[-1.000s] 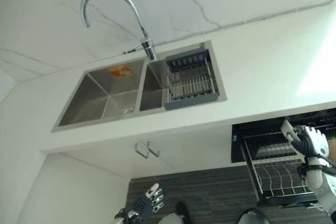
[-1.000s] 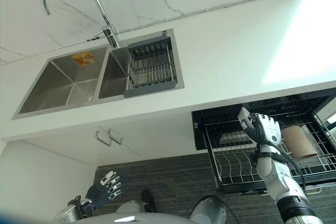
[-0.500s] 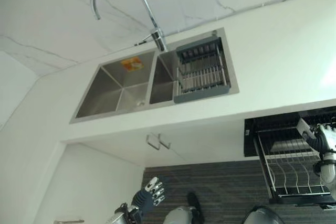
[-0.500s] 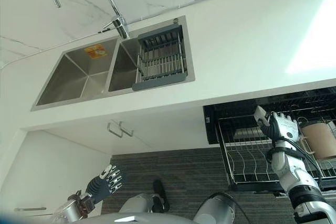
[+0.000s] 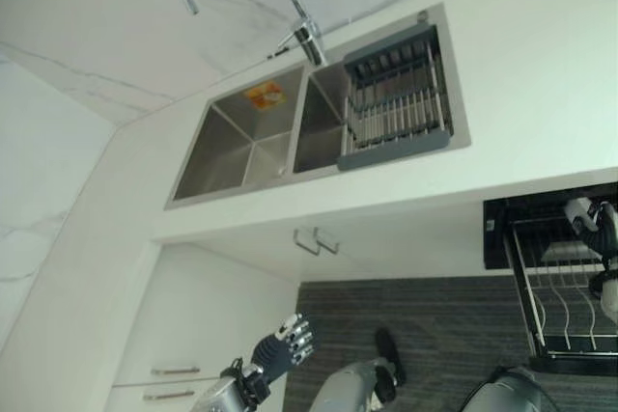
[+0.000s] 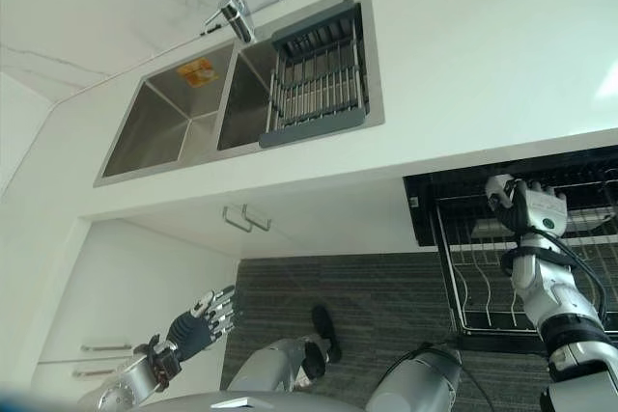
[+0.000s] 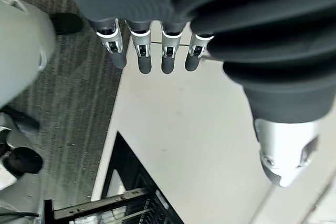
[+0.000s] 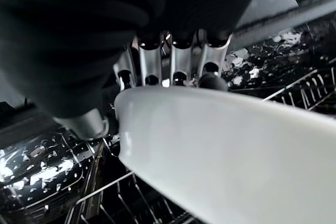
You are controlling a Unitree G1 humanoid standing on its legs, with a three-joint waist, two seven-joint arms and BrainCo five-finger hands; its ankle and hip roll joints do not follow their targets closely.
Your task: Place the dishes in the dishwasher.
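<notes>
Right hand [image 6: 529, 207] grips a white dish [image 8: 231, 150] over the dishwasher rack [image 6: 483, 287]; left hand [image 6: 208, 314] hangs relaxed, fingers straight. Risk: the rim catches the rack's tines, so the dish tips or slips.

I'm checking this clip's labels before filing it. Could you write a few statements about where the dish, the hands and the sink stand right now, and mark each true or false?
1. The right hand is curled round a white dish. True.
2. The dish is over the pulled-out dishwasher rack. True.
3. The left hand grips a cup. False: its fingers are straight and it holds nothing, low by the white cabinet front.
4. The grey drying basket sits in the left basin of the sink. False: it sits across the right basin, next to the tap.
5. Plates are stacked on the white counter. False: no plates lie there.
</notes>
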